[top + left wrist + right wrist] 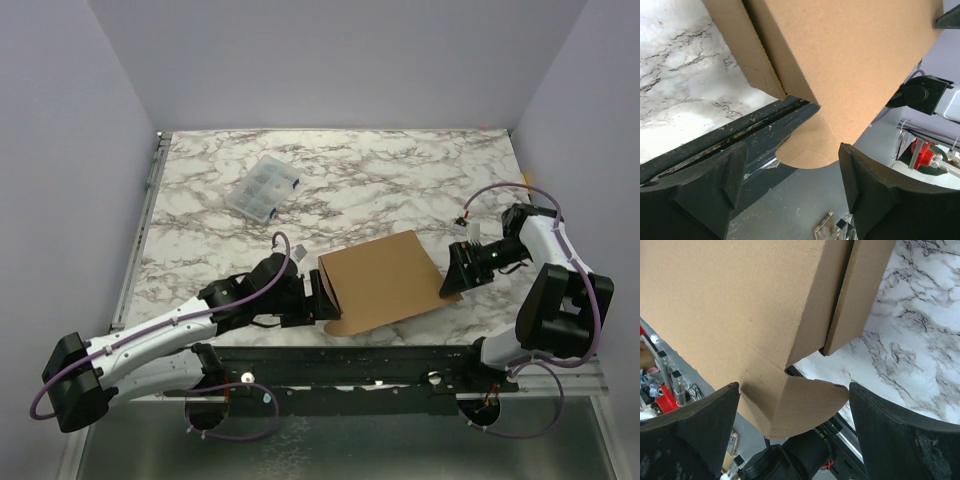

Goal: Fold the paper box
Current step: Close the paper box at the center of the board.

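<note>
Your left gripper (790, 165) and right gripper (795, 405), both spread wide and pinching nothing, flank the plain brown cardboard paper box (385, 280) just beyond the black metal rail (400, 358). The box rests on the marble table (400, 170), its rounded tab (805, 150) close to that rail. Squeeze from one side first and it could skid over the rail.

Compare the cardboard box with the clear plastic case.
The box is brown, opaque cardboard; the case is clear plastic split into compartments. The box is much the larger. The box sits at the near edge between the left gripper and right gripper; the case lies farther back to the left, away from both. Both are on the marble table.
</note>
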You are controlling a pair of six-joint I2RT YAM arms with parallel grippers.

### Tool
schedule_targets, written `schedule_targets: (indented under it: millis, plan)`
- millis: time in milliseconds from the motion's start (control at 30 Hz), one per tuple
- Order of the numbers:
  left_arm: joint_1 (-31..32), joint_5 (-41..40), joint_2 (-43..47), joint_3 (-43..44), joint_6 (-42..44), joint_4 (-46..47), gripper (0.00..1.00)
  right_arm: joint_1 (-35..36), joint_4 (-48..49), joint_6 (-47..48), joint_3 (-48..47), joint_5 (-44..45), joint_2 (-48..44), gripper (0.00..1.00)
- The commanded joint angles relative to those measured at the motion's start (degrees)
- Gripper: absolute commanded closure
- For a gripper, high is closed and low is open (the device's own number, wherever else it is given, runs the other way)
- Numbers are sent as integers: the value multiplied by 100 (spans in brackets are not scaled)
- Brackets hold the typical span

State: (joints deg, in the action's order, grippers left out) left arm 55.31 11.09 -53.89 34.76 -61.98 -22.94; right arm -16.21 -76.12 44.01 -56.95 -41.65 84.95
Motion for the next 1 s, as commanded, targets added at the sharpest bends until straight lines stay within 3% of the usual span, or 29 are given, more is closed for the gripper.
schedule_targets:
  millis: [0, 167, 633, 967]
  plan:
    - [-29, -55, -155, 484, 166, -396, 22, -32, -38, -14, -107, -36, 85, 8]
    - [-28, 101, -333, 828, 182, -370, 26, -32, -60, 14, -79, -73, 107, 9]
    - [184, 515, -764, 432, -346, 751, 28, -40, -255, 125, -140, -319, 213, 12]
    - [368, 460, -900, 401, -440, 817, 29, -36, -298, 152, -153, -405, 283, 13]
